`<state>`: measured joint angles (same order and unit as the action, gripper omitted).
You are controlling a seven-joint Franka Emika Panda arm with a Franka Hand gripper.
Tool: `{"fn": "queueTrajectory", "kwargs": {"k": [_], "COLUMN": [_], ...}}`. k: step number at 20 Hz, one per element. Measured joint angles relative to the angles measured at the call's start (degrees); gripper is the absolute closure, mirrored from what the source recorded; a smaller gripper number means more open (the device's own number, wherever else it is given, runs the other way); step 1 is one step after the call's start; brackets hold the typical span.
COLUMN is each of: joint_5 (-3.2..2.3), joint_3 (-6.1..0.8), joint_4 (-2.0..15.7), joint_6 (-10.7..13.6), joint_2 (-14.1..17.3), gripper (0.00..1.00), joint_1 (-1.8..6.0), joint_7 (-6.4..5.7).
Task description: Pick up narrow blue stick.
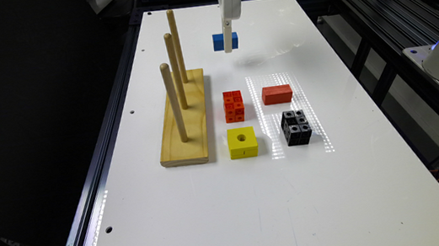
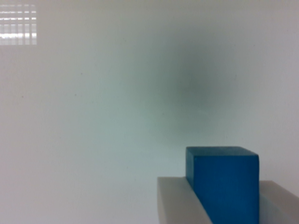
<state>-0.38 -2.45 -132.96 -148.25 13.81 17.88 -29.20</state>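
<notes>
The narrow blue stick [image 1: 218, 42] hangs in the air above the far part of the white table [image 1: 223, 216], with its shadow on the surface a little toward the exterior view's right. My gripper [image 1: 228, 47] comes down from above and is shut on it. In the wrist view the blue stick [image 2: 224, 182] sits clamped between two pale fingers [image 2: 180, 203] of the gripper [image 2: 224, 205], with the blurred white tabletop behind it.
A wooden base with three upright pegs [image 1: 182, 115] stands on the exterior view's left. Nearer the middle lie an orange studded cube [image 1: 234, 106], a plain red block [image 1: 277, 94], a yellow block with a hole [image 1: 242, 142] and a black studded cube [image 1: 296, 127].
</notes>
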Motion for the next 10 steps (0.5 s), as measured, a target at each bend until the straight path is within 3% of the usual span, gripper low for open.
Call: {"fn": "queueTrajectory", "kwargs": {"k": [5, 10], "joint_5": [0.06, 0.07], "joint_3": [-0.21, -0.84], "joint_4": [-0.45, -3.56], "joint_6": [3.8, 3.8], "joint_2": [-3.5, -5.7], "gripper": [1.0, 1.0], "joint_1": [-0.05, -0.06], "joint_7": [-0.05, -0.42]}}
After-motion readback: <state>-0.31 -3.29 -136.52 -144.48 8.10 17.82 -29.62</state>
